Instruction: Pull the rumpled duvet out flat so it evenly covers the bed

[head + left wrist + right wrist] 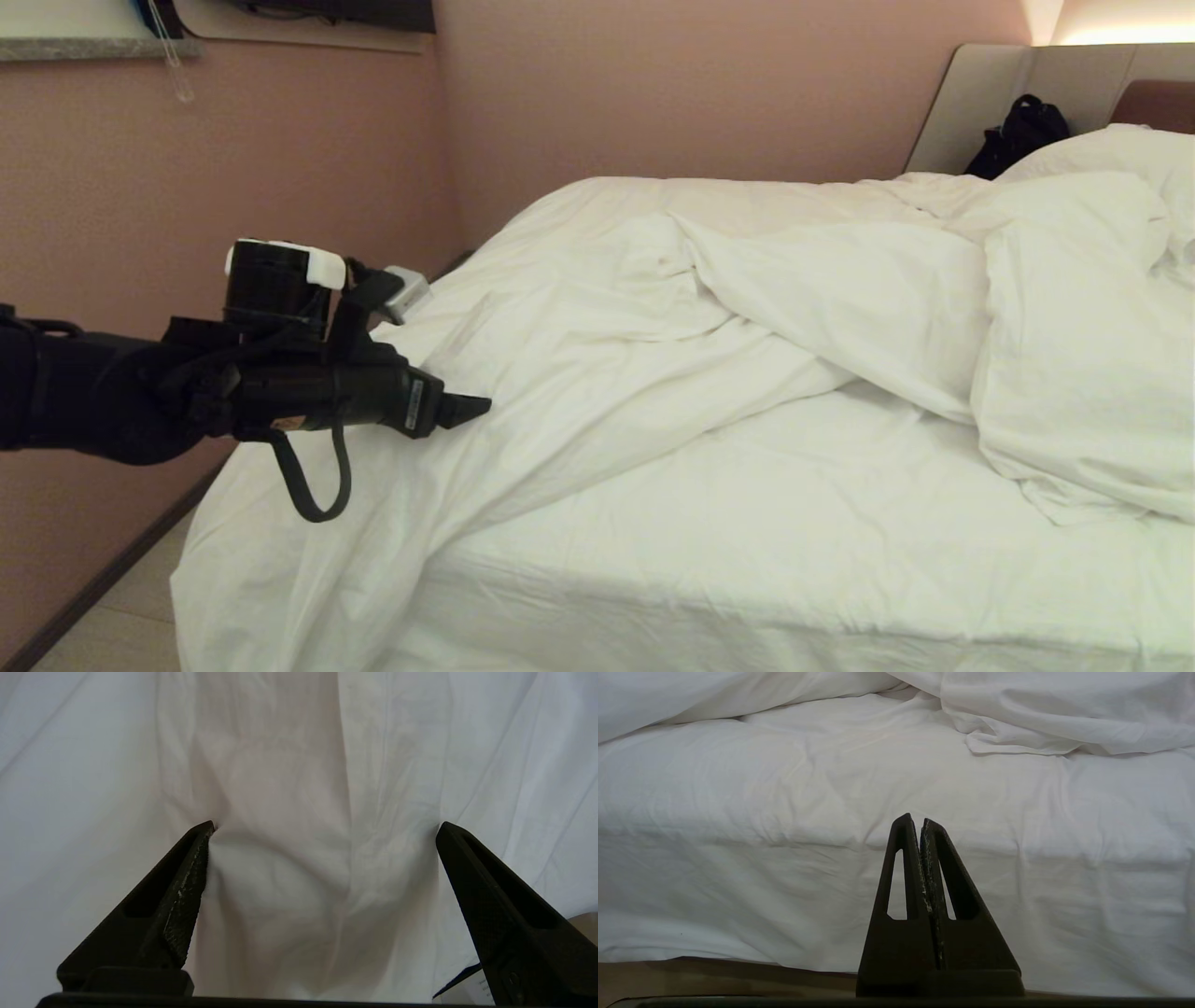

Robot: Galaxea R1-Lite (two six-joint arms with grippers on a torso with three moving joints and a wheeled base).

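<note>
A rumpled white duvet (653,317) lies bunched across a low double bed (747,560), its bulk heaped in thick folds toward the far right, where a plump white pillow (1120,154) rests against the padded headboard (990,93). On the left the cover spreads down over the bed's corner and hangs toward the floor, while the near middle of the mattress shows only the thin fitted sheet (747,504). A black bag (1022,131) sits against the headboard, just left of the pillow.

The robot's left gripper (476,406) reaches in from the left, level over the duvet's draped left part, with its black fingers (187,877) spread wide apart and nothing between them. In the left wrist view their tips stand at or just above the wrinkled white cloth, which puckers slightly between them; whether they touch it cannot be told.

The right gripper (917,821) is seen only by its own wrist camera. Its two fingers are pressed together, empty, and point at the near side of the bed, with the duvet's folded edge lying on the mattress top beyond. Pink walls (280,187) enclose the far left corner of the room.
</note>
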